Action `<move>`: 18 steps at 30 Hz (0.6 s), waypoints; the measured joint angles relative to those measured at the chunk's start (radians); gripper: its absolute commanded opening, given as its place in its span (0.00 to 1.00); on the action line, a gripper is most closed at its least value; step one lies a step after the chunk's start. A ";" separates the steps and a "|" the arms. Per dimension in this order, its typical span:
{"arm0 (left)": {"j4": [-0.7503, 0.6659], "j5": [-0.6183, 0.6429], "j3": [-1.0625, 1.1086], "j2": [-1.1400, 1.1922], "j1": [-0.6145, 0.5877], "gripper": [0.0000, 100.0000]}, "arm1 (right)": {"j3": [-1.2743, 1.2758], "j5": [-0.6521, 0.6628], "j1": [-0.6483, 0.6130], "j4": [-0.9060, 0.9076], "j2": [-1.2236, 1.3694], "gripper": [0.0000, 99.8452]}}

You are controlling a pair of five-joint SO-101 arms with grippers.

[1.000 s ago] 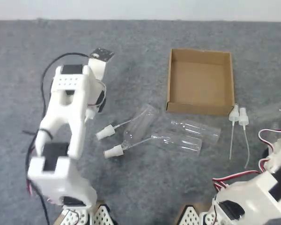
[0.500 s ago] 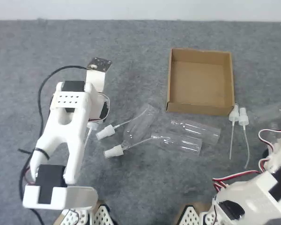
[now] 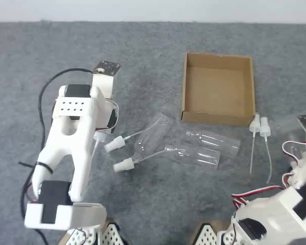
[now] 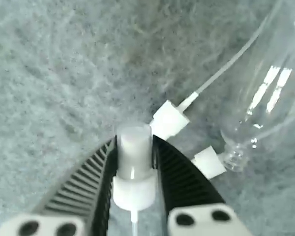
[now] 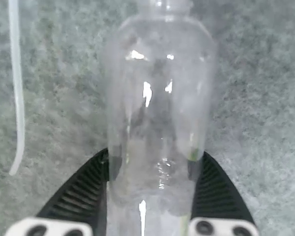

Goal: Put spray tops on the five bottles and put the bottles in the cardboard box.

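Note:
My left gripper (image 4: 132, 164) is shut on a white spray top (image 4: 133, 157), low over the carpet beside the left arm (image 3: 74, 138). Just beyond it lie another spray top (image 4: 169, 119) with its tube and a clear bottle (image 4: 265, 93). In the high view, a bare bottle and two loose spray tops lie mid-table, and two bare bottles (image 3: 212, 141) lie to their right. My right gripper (image 5: 155, 169) is opening around a clear, uncapped bottle (image 5: 160, 118), near the table's right edge. The cardboard box (image 3: 217, 118) stands open and holds nothing.
Two loose spray tops (image 3: 260, 126) with long dip tubes lie just right of the box's front corner; one tube (image 5: 17, 88) runs beside the right gripper's bottle. Grey carpet covers the table. The arm bases stand at the front edge.
The left arm has drawn back toward the front and risen slightly over the carpet. The right arm's wrist has shifted slightly left. The bottles and box have not moved.

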 measured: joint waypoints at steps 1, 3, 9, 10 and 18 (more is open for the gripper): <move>0.000 0.017 0.003 0.000 0.000 0.01 | 0.000 0.000 0.003 0.000 0.000 0.14; -0.020 0.038 0.029 0.000 0.000 0.01 | -0.014 0.000 0.008 0.002 0.000 0.14; -0.184 0.094 0.158 0.000 0.026 0.01 | -0.080 -0.084 0.011 0.026 0.000 0.18; -0.207 0.098 0.176 0.000 0.032 0.01 | -0.094 -0.089 0.011 0.043 0.000 0.20; -0.301 0.109 0.265 -0.006 0.052 0.01 | -0.150 -0.100 0.008 0.121 0.000 0.28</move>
